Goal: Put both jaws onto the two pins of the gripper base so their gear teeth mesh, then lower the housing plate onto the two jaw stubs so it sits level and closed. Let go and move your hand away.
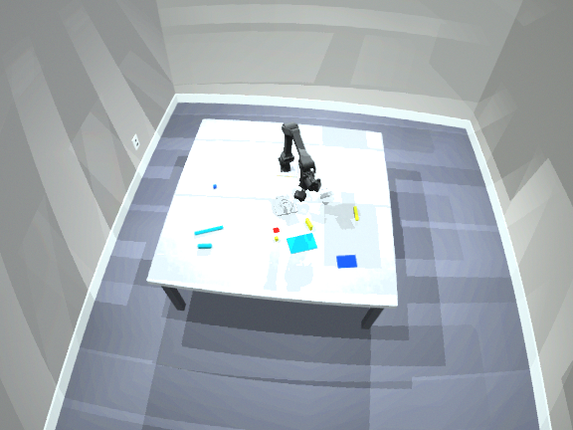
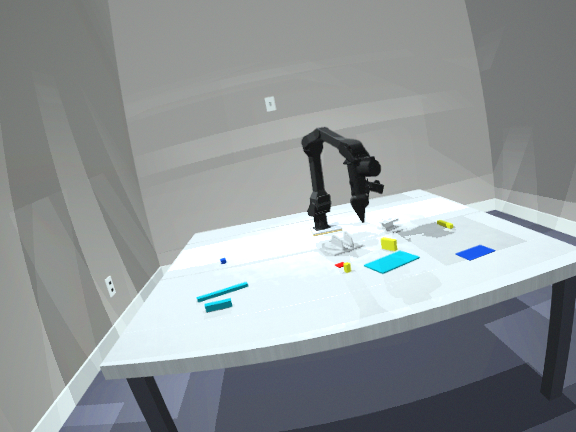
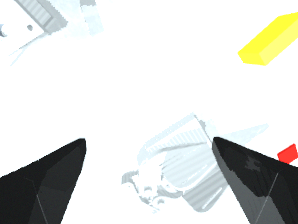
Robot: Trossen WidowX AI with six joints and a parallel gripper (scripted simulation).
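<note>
The pale gripper base with the jaws on it point(image 1: 285, 205) point(image 2: 341, 244) point(image 3: 186, 167) stands near the middle of the table. Its white parts blend together; I cannot tell whether the gear teeth mesh or how far down the jaws sit. A separate pale part, apparently the housing plate point(image 1: 326, 195) point(image 2: 390, 224) point(image 3: 24, 22), lies apart from it, on the right in the top and exterior views and at the top left in the wrist view. My gripper point(image 2: 362, 220) point(image 3: 151, 143) is wide open and empty, above the table between the two. In the wrist view the right fingertip overlaps the assembly's edge.
A yellow block point(image 1: 308, 224) point(image 2: 389, 244) point(image 3: 270, 42), a red piece point(image 1: 276, 230) point(image 3: 288, 154), a small yellow block point(image 2: 347, 267) and a cyan plate point(image 1: 301, 243) point(image 2: 392, 261) lie in front. A blue plate point(image 1: 346, 261) and yellow bar point(image 1: 356, 213) lie right, cyan bars point(image 1: 209, 230) left.
</note>
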